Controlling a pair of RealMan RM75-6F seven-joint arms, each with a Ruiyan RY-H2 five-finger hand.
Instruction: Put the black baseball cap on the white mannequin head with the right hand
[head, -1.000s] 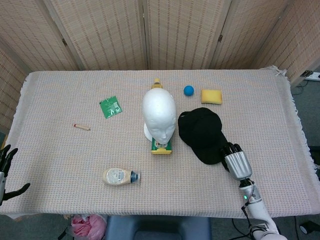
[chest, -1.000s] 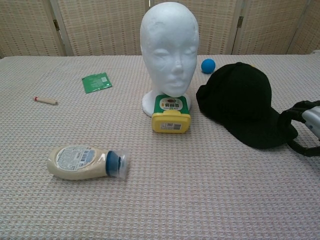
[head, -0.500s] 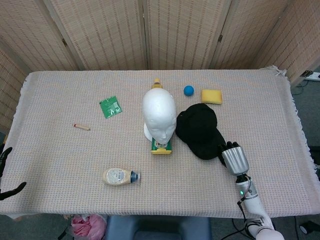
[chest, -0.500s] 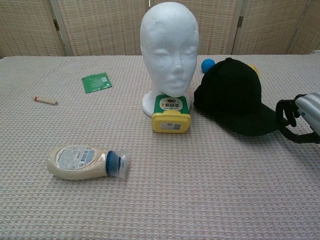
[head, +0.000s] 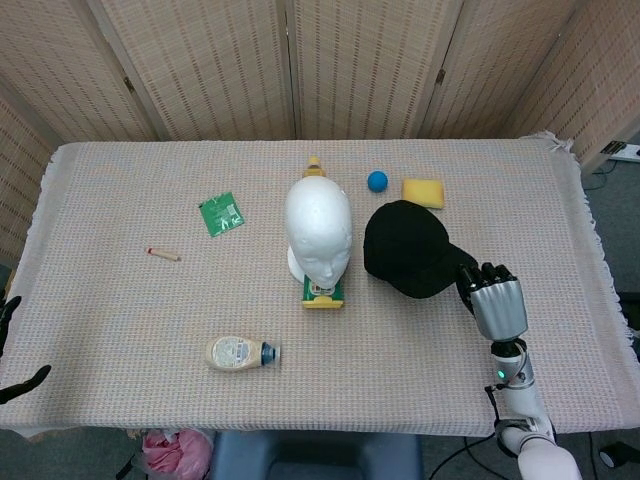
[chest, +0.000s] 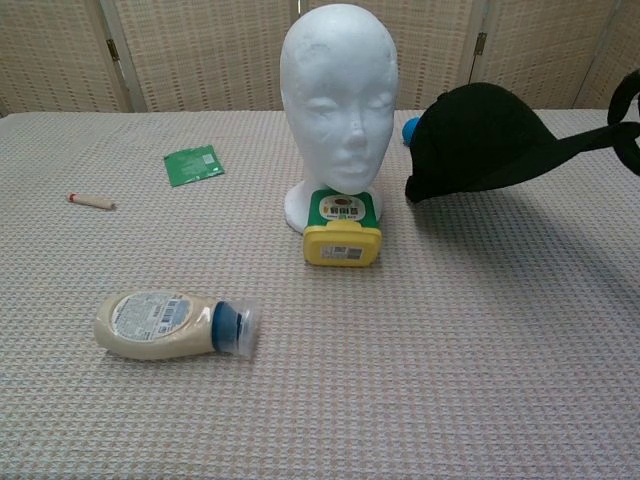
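The right hand (head: 495, 303) is gripping the black baseball cap (chest: 478, 138) by its brim, holding it airborne just beside the white mannequin head (chest: 338, 95).

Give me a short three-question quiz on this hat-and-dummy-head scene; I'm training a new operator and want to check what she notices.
1. True or false: the black cap is lying flat on the table.
2. Which hand holds the cap by its brim?
A) left hand
B) right hand
C) neither
3. Fill in: the yellow-capped bottle lies directly in front of the white ____.

Key
1. False: in the chest view it hangs above the cloth, casting a shadow beneath.
2. B
3. mannequin head
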